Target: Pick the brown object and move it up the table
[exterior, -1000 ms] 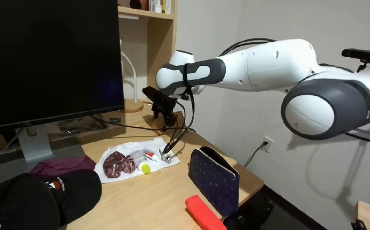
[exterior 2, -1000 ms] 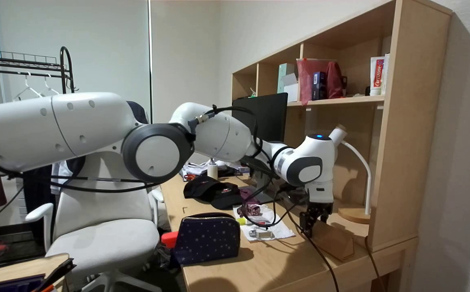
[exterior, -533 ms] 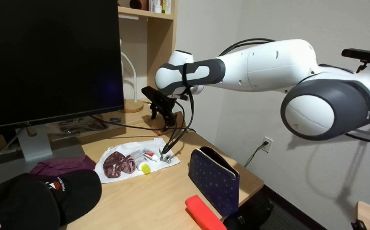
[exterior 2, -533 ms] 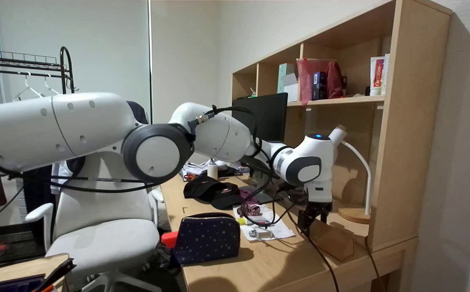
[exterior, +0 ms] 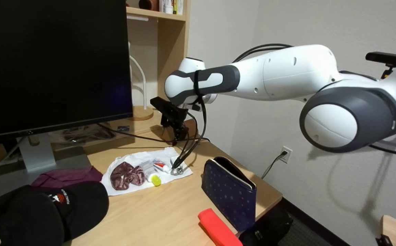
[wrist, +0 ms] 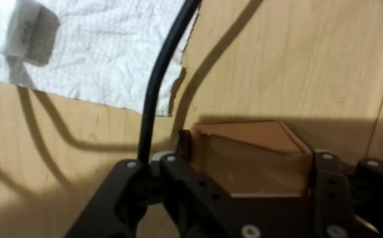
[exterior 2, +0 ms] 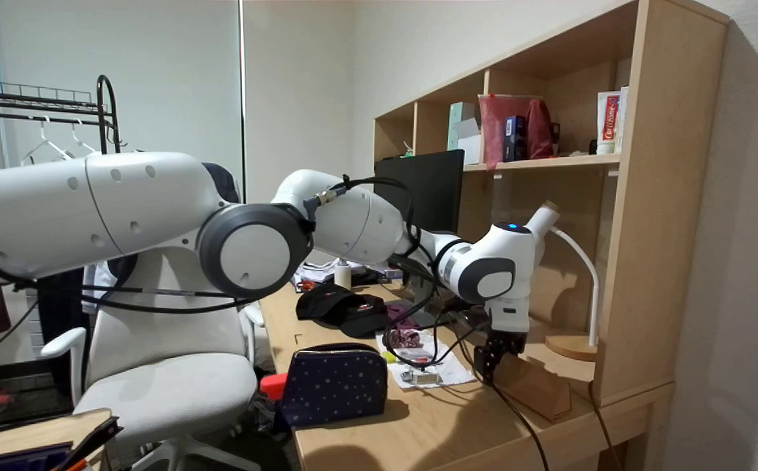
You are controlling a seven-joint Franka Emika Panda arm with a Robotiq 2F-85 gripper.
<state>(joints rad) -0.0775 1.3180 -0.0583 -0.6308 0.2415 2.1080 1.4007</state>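
The brown object [wrist: 257, 165], a small tan-brown box-like piece, lies on the pale wood table [wrist: 310, 66]. In an exterior view the brown object [exterior 2: 542, 390] lies near the table edge by the shelf's end; in the other it is partly hidden behind the gripper [exterior: 179, 135]. My gripper [wrist: 249, 150] is lowered around it in the wrist view, one finger close against each side. Any gap to the fingers is too small to tell. The black gripper [exterior 2: 499, 360] points down at the object's far end in an exterior view.
White paper [wrist: 112, 66] with small items lies beside the gripper. A black cable [wrist: 158, 69] hangs near one finger. A lamp [exterior 2: 571, 345] and the shelf [exterior 2: 653, 261] stand close behind. A dark blue starry case [exterior 2: 336, 386], a red bar [exterior: 218, 227] and a monitor [exterior: 54, 61] are also there.
My gripper has moved down and slightly towards the monitor side, lower around the brown object. The brown object shows no visible movement.
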